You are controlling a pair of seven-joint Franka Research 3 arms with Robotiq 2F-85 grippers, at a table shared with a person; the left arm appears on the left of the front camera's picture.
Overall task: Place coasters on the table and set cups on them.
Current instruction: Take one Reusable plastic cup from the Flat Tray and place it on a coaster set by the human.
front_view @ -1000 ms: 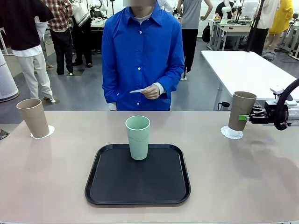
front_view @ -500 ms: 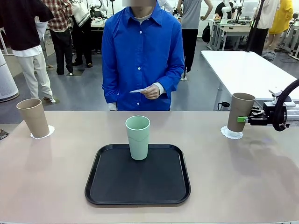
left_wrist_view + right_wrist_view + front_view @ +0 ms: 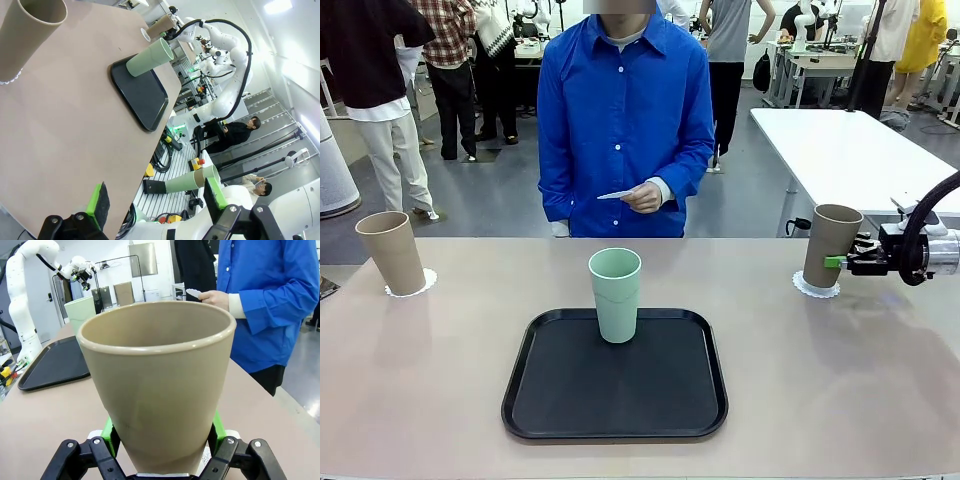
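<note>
A tan cup (image 3: 390, 252) stands on a lacy white coaster (image 3: 413, 284) at the table's far left. The mint green cup (image 3: 616, 295) stands upright on the black tray (image 3: 560, 400) at the middle. My right gripper (image 3: 839, 262) is shut on a second tan cup (image 3: 830, 245), whose base meets another coaster (image 3: 817, 288) at the far right. The right wrist view has this cup (image 3: 155, 385) between the green pads (image 3: 111, 432). The person's hand pinches a third coaster (image 3: 616, 194). My left gripper (image 3: 157, 197) hangs open beyond the table (image 3: 75, 125), near the left cup (image 3: 30, 30).
The person in a blue shirt (image 3: 625, 120) stands at the far edge, behind the tray. A white table (image 3: 845, 150) lies beyond the far right corner. Bare tabletop (image 3: 840, 400) stretches on both sides of the tray.
My right gripper has sunk a little with the tan cup, bringing its base down to the right coaster. Everything else is still.
</note>
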